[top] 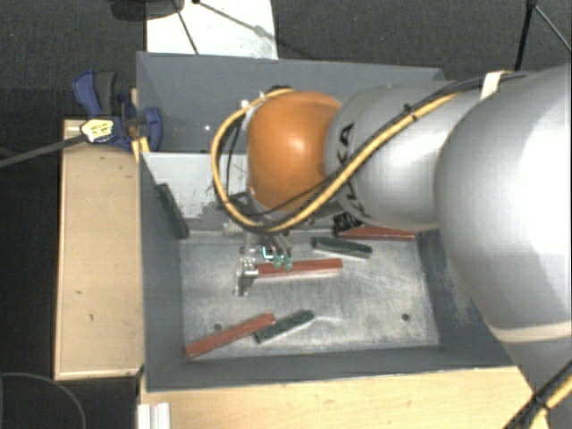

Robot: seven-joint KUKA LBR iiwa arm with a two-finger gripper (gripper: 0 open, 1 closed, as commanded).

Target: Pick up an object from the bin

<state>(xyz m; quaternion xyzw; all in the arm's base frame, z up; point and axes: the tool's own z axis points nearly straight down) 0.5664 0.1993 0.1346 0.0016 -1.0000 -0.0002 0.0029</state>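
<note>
My gripper (257, 264) hangs under the orange wrist cover, low over the middle of the bin floor. A red-brown flat stick (304, 268) lies level just to its right, with its left end up against the gripper. Whether the stick is held cannot be seen. A dark green stick (342, 247) lies a little farther right and back. Behind that one, another red-brown stick (386, 233) pokes out from under the arm.
Near the front of the bin lie a red-brown stick (228, 336) and a dark green stick (284, 325), end to end and slanted. One more dark green stick (170, 211) leans against the left wall. The arm covers the bin's right and back.
</note>
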